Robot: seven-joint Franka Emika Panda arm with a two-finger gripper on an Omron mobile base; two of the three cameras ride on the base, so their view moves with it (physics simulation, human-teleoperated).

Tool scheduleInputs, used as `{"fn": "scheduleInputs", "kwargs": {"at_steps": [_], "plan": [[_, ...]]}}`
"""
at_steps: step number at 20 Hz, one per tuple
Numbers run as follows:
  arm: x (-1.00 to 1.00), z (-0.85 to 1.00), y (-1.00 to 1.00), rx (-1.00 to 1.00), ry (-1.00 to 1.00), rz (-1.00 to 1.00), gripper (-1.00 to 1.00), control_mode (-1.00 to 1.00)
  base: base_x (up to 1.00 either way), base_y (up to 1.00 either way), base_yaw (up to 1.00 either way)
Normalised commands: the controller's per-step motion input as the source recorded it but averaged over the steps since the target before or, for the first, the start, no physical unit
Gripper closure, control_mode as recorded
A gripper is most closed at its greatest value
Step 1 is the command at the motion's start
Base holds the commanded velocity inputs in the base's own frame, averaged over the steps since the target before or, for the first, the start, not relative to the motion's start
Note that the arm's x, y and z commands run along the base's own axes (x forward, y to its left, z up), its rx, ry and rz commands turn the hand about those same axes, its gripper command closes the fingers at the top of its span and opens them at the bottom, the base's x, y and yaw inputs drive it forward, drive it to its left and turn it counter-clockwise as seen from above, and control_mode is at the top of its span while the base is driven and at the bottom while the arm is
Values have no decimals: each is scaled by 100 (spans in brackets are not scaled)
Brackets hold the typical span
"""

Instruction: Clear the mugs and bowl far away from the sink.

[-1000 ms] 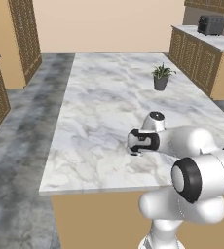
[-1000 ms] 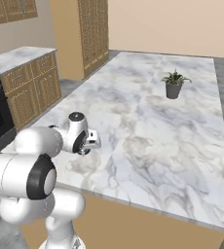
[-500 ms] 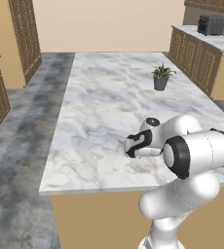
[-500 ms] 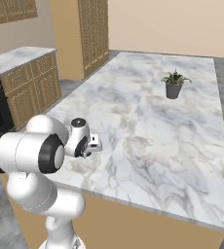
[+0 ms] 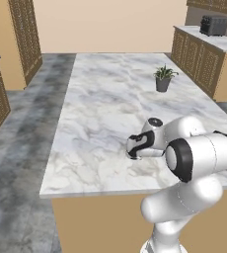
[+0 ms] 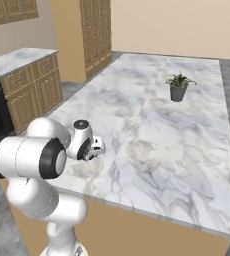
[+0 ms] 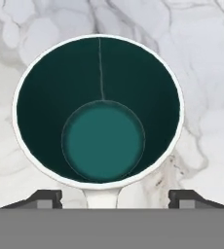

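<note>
Left base view: your white arm folds low over the white-grey marble island counter point(image 5: 100, 108), with the two-finger gripper point(image 5: 133, 148) down near the counter's front edge; the mug is hidden under the hand here. A small potted green plant in a dark grey pot point(image 5: 162, 80) stands well apart, farther back on the counter, and a dark toaster point(image 5: 213, 24) sits on the far wooden cabinet run. Right base view: same pose, gripper point(image 6: 98, 148) low over the counter's near left part, plant point(image 6: 177, 87) far back. Hand view: you look straight down into the teal-inside, white-rimmed mug point(image 7: 100, 116), upright on the marble, its white handle point(image 7: 102, 197) pointing between the two dark finger tips point(image 7: 46, 198). The tips stand wide, either side of the handle, touching nothing, so the claw is released.
</note>
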Motion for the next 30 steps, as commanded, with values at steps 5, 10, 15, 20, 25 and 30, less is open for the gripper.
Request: {"fn": "scheduleInputs", "kwargs": {"at_steps": [5, 10, 15, 20, 25, 30], "plan": [[0, 33, 0, 0, 10, -1, -100, -100, 0, 0, 0], [-5, 71, -2, 0, 9, 0, -100, -100, 0, 0, 0], [-31, 86, 0, 0, 0, -3, -100, -100, 0, 0, 0], [-60, 82, 0, -1, -4, -1, -100, -100, 0, 0, 0], [-71, 66, 0, 0, -17, 0, -100, -100, 0, 0, 0], [-51, 50, 0, 0, -17, 0, -100, -100, 0, 0, 0]]}}
